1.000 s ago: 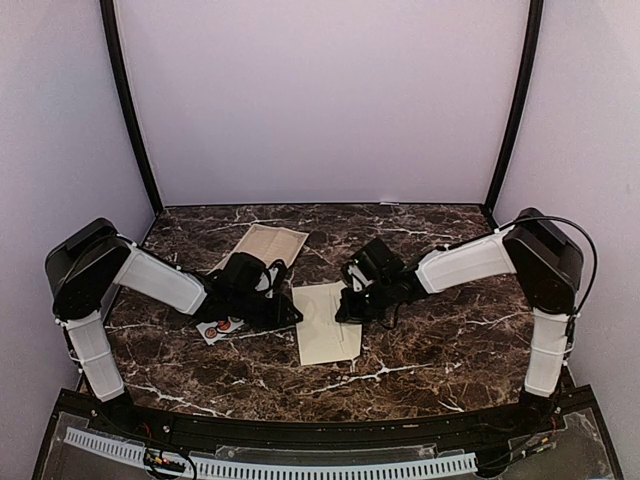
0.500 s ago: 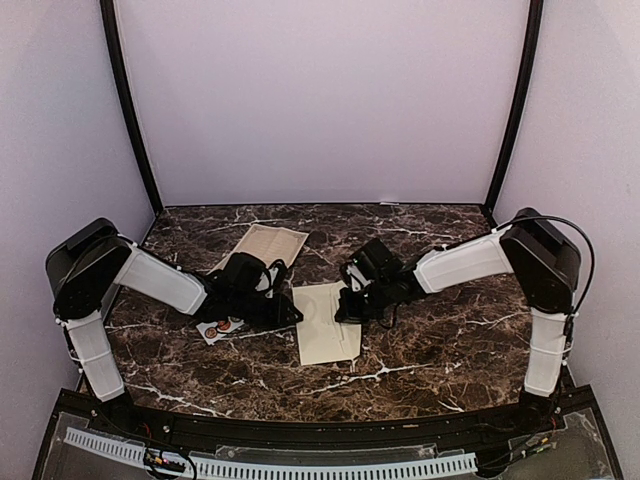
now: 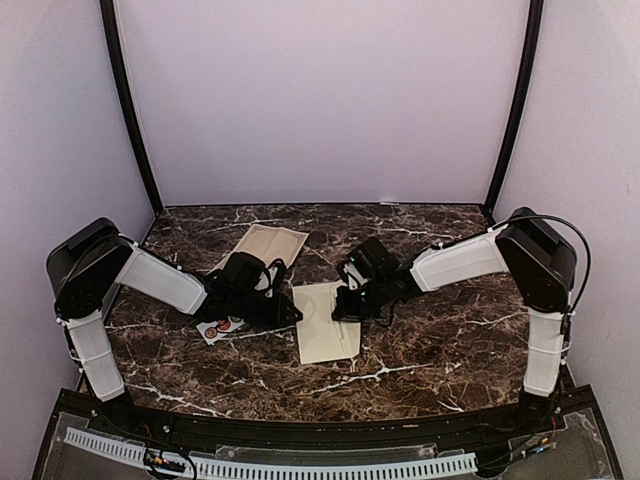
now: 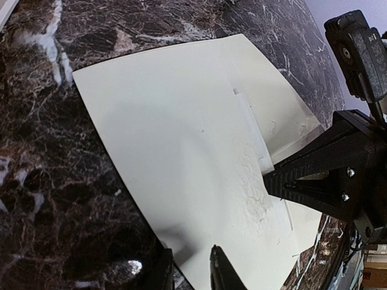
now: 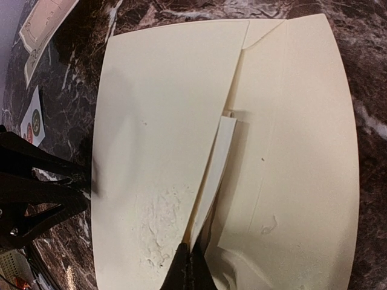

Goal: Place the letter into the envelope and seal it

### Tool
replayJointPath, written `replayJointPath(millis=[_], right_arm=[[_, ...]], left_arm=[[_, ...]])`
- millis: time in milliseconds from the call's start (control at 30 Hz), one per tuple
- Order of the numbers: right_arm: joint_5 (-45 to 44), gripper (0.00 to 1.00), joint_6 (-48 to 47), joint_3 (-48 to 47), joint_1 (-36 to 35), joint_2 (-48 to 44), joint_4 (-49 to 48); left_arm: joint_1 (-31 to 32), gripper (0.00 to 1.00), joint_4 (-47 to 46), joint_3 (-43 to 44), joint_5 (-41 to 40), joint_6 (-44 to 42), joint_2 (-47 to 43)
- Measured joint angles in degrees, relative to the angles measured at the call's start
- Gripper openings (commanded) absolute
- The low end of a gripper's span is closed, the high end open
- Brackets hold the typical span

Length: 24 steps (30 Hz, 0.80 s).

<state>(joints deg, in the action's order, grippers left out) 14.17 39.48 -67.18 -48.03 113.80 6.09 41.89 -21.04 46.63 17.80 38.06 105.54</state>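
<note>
The left arm (image 3: pixel 160 280) reaches in low from the left side of the dark marbled table (image 3: pixel 450 340). Near its wrist lies a small white strip of round stickers (image 3: pixel 218 328), partly under the arm's shadow. Farther back is a tan sheet with a printed border (image 3: pixel 262 244), its near corner hidden by the wrist in the top view. Both lie apart from the envelope.

The left gripper (image 3: pixel 292 314) sits at the envelope's left edge. In the left wrist view its fingers (image 4: pixel 219 272) stand a narrow slit apart with the paper's edge between them. I cannot tell whether they actually nip it.

The envelope (image 3: pixel 325 330) lies flat near the middle of the table, between the two grippers, its long side running toward the arms' bases. Its flap (image 5: pixel 163 109) lies open to the right of the body, with a crinkled patch near the pocket's slanted edge. A narrow fold of paper (image 5: pixel 219 157) shows from under that edge.

The right gripper (image 3: pixel 338 310) comes at the envelope from the right, and in the top view it covers part of the far right edge. Its fingers (image 5: pixel 188 272) are pressed tight together, their tip resting where the pocket's slanted edge meets the fold. I cannot tell whether any paper is caught between them. The right arm (image 3: pixel 460 262) stretches back to the right.
</note>
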Motion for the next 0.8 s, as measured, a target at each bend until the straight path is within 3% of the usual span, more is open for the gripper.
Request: replayJointPath(millis=[67, 167, 367, 500, 800], right_arm=[[-0.04, 0.00, 0.00, 0.00, 0.00, 0.00, 0.02], [-0.37, 0.10, -0.15, -0.02, -0.04, -0.07, 0.15], [-2.69, 0.33, -1.86, -0.09, -0.70, -3.56, 3.39], [-4.39, 0.46, -3.17, -0.11, -0.74, -8.66, 5.18], [-9.09, 0.66, -4.44, 2.99, -0.74, -21.05, 4.79]], left_arm=[[-0.02, 0.22, 0.00, 0.00, -0.09, 0.07, 0.00], [0.02, 0.27, 0.28, 0.00, -0.50, -0.09, -0.26], [0.28, 0.52, 5.99, 0.17, -4.02, -2.21, -6.12], [-0.07, 0.63, 10.84, 2.51, -6.78, -3.98, -14.01], [-8.52, 0.72, 13.38, 0.96, -9.31, -2.67, -25.16]])
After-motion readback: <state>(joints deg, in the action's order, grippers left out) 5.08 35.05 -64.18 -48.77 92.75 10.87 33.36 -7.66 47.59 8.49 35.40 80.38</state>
